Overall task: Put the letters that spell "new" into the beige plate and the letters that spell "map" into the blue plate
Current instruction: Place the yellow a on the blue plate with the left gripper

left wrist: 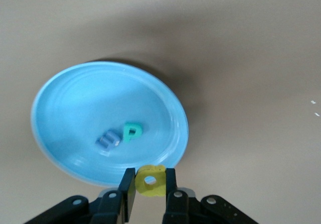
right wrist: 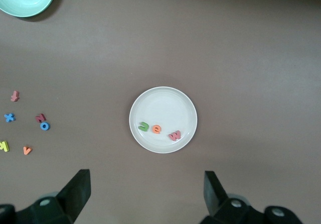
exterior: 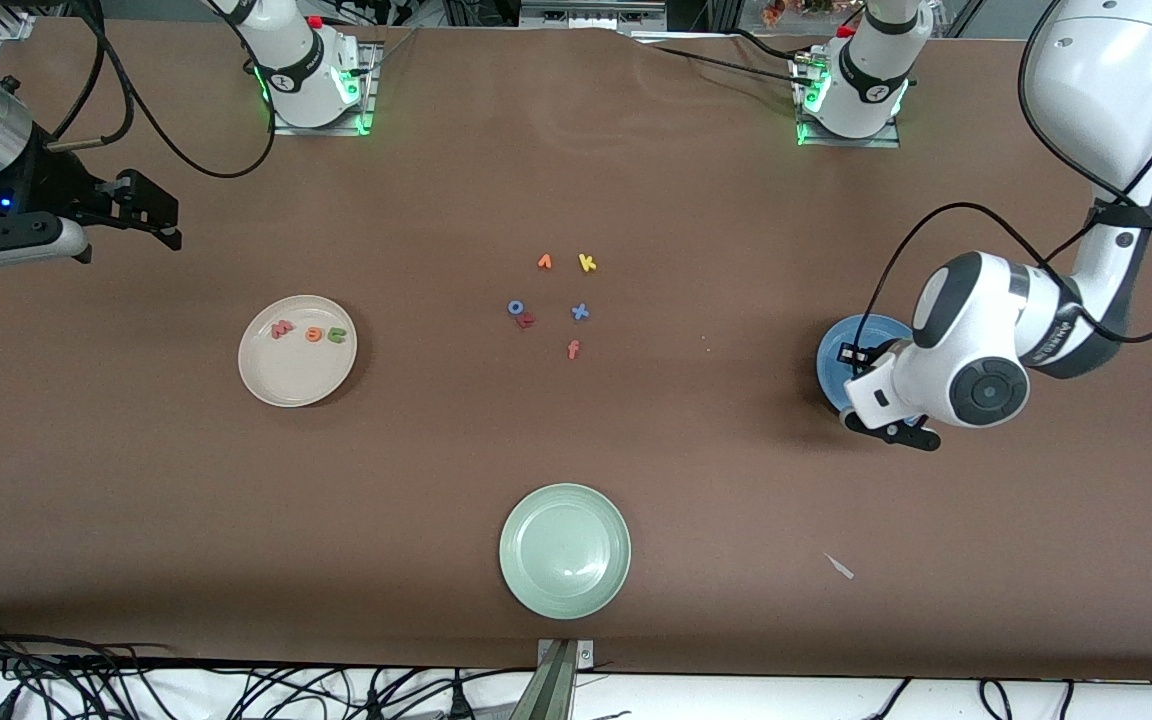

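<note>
The blue plate (left wrist: 75, 103) holds a blue m (left wrist: 108, 141) and a teal p (left wrist: 133, 131). My left gripper (left wrist: 150, 181) is shut on the yellow a (left wrist: 151, 180), just above that plate's rim. In the front view my left gripper (exterior: 854, 353) covers much of the blue plate (exterior: 836, 345). The beige plate (exterior: 296, 380) carries the pink w (exterior: 281, 328), orange e (exterior: 313, 334) and green n (exterior: 336, 335). My right gripper (right wrist: 148, 194) hangs open and empty, high over the table by the beige plate (right wrist: 163, 106).
Loose letters lie mid-table: orange v (exterior: 544, 262), yellow k (exterior: 587, 263), blue x (exterior: 580, 312), blue o (exterior: 515, 307), a red letter (exterior: 526, 320) and pink f (exterior: 573, 349). A pale green plate (exterior: 564, 550) sits near the front edge. A white scrap (exterior: 839, 566) lies nearby.
</note>
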